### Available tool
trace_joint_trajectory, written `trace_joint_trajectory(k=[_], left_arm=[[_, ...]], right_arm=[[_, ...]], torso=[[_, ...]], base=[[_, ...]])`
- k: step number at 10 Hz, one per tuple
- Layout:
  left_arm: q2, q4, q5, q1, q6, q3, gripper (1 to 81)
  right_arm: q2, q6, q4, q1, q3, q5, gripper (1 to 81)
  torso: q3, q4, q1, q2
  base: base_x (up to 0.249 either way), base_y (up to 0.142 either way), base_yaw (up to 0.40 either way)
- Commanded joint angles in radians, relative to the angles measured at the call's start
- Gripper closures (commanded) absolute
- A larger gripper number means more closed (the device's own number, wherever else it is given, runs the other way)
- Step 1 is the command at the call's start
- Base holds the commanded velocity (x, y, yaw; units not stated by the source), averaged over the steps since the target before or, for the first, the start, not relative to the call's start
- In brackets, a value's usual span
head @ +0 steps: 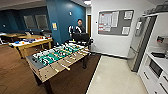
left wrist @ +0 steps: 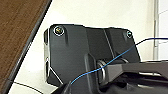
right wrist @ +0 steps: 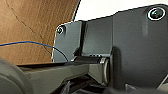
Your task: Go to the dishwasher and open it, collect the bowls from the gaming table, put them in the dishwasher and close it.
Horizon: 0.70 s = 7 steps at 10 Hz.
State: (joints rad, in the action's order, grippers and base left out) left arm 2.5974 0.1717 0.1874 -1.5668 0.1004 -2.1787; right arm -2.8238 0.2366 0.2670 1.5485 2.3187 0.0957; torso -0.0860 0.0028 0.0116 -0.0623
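The gaming table (head: 30, 43), with a pale top and a yellow frame, stands at the back left by the blue wall. Small blue and orange things (head: 18, 42) lie on it, too small to tell as bowls. The dishwasher is out of view. Both arms hang low beside the base. The left wrist view looks down on pale floor (left wrist: 105, 12) and the edge of the brown floor. In the right wrist view, brown wood-look floor (right wrist: 30, 25) lies behind the robot's dark plate.
A table-football table (head: 56, 58) with a green field stands close ahead on the brown floor. Pale floor (head: 115, 77) runs ahead to the right. White cabinets with drawers (head: 155, 75) and a steel fridge (head: 140, 42) line the right side. A person (head: 80, 27) stands behind a dark rig.
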Motion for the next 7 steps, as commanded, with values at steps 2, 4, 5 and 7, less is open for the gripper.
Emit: trace_joint_trajectory(k=[2,4,5,7], left_arm=[[-0.058,0.000,-0.029,0.030,-0.005,0.085,1.0],[-0.037,0.002,-0.031,0.030,-0.005,0.073,1.0],[-0.028,0.003,-0.031,0.030,-0.005,0.062,1.0],[-0.022,0.003,-0.031,0.029,-0.005,0.056,1.0]], right_arm=[[0.008,-0.002,0.020,-0.049,-0.009,-0.044,1.0],[-0.033,-0.002,0.024,-0.054,0.002,-0.044,1.0],[-0.064,-0.002,0.026,-0.055,0.034,-0.044,1.0],[-0.078,-0.002,0.029,-0.052,0.068,-0.044,1.0]], torso=[[0.000,0.000,0.000,0.000],[0.000,0.000,0.000,0.000],[0.000,0.000,0.000,0.000],[0.000,0.000,0.000,0.000]], base=[[0.000,0.000,0.334],[0.000,0.000,0.334],[0.000,0.000,0.334],[0.000,0.000,0.334]])
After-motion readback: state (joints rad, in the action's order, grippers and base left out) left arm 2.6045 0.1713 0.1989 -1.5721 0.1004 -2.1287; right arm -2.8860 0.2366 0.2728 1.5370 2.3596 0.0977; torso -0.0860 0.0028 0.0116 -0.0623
